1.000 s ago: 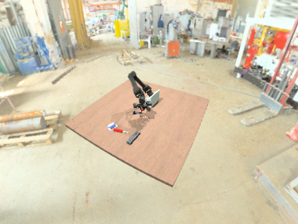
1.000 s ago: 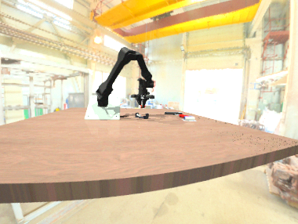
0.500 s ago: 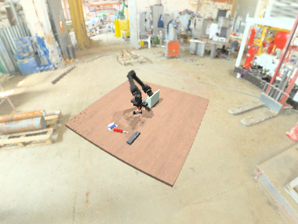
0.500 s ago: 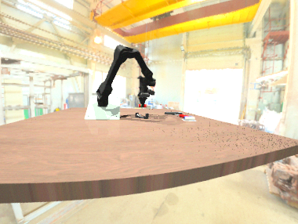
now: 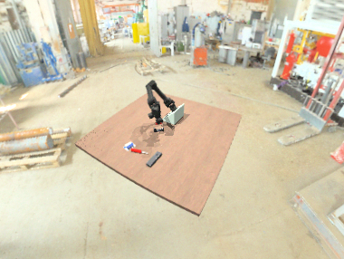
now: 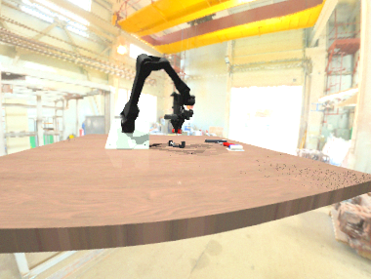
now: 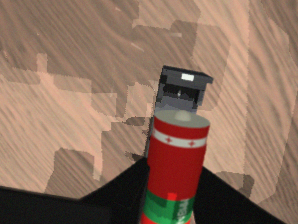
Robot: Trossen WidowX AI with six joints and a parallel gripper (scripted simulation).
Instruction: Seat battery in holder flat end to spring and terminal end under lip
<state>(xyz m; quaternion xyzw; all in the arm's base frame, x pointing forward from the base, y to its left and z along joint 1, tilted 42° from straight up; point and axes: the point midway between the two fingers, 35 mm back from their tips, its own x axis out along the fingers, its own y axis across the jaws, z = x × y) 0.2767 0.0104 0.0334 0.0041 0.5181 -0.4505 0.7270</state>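
On the left of the wooden worktop point(image 5: 199, 149) lay a small blue-and-white item point(image 5: 129, 145), a red-handled tool point(image 5: 138, 151) and a dark flat bar point(image 5: 154, 158), all well apart from your work. Further right, the gripper point(image 6: 179, 131) hung above the battery holder point(image 6: 176, 143), not touching it. Your fingers were closed on the red-and-green battery point(image 7: 175, 165), gripping its lower body, and it was carried roughly upright. In the wrist view the nubbed terminal end pointed up toward the camera, with the dark holder point(image 7: 181, 91) on the worktop beyond it.

So you had the pick done and the approach roughly lined up, and I'd judge that about half. Nothing was seated: you had the laying flat, the flat end against the spring, the terminal end under the lip and the release all left. I couldn't tell which end of the holder carried the spring.
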